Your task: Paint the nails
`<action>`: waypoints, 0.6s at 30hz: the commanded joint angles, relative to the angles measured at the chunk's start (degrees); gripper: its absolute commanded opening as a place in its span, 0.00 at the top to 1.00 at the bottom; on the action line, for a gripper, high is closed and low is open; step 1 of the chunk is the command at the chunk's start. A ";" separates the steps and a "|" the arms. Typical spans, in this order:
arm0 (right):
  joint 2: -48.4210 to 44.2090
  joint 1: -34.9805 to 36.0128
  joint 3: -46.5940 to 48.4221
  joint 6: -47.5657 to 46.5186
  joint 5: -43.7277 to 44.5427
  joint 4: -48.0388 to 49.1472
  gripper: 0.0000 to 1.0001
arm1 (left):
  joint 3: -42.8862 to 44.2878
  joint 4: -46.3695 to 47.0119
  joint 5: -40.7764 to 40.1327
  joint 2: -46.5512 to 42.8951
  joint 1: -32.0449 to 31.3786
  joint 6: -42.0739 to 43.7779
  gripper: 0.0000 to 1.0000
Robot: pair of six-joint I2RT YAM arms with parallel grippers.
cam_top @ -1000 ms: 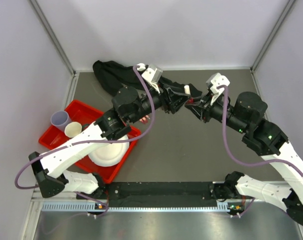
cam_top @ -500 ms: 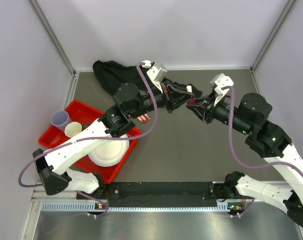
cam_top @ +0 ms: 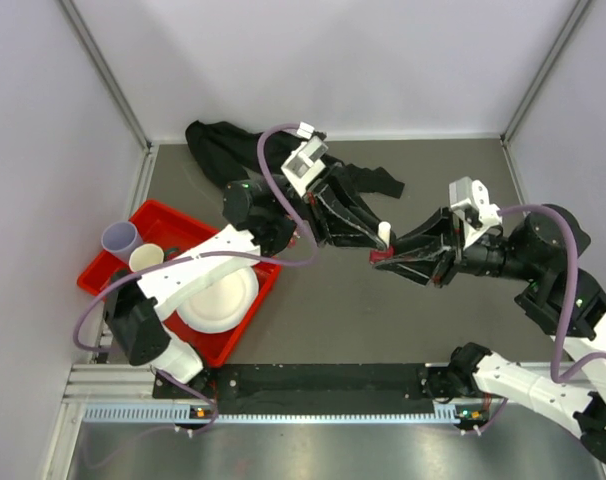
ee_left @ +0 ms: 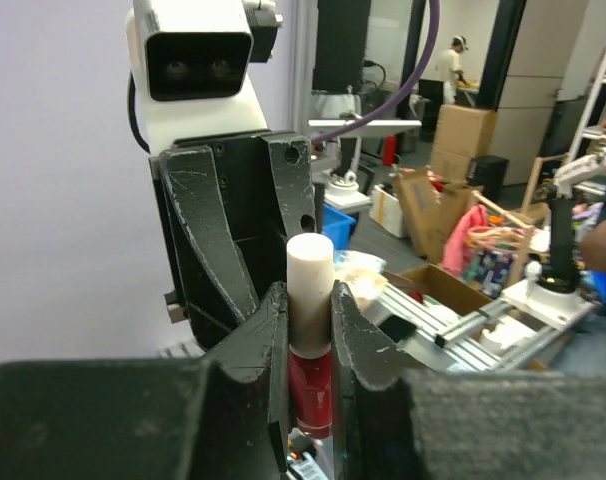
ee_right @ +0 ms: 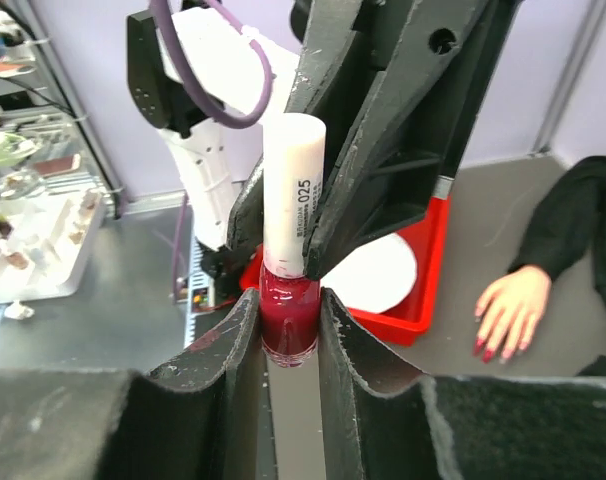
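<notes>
The small red polish bottle (ee_right: 289,315) with a white cap (ee_right: 293,190) is held in the air between both grippers. My right gripper (ee_right: 290,320) is shut on the red glass body. My left gripper (ee_left: 310,320) is shut on the white cap (ee_left: 310,270) from the side. In the top view they meet mid-table, left gripper (cam_top: 383,234) over right gripper (cam_top: 375,258). The pale mannequin hand (ee_right: 510,305) lies on the table with dark-red nails (ee_right: 491,351), its black sleeve (ee_right: 583,210) behind it. In the top view my left arm hides the hand.
A red tray (cam_top: 153,215) at the left holds a white plate (cam_top: 218,300) and two cups (cam_top: 118,238). The black sleeve fabric (cam_top: 223,145) lies at the back of the table. Grey walls close in the left, back and right.
Both grippers, still joined at the bottle, have moved toward the near side and higher. The right arm has turned, and the left arm has swung round.
</notes>
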 commanded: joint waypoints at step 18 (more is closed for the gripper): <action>7.77 0.26 6.77 -5.41 28.06 -7.18 1.00 | -3.87 -59.27 -49.27 -18.53 2.84 27.57 0.29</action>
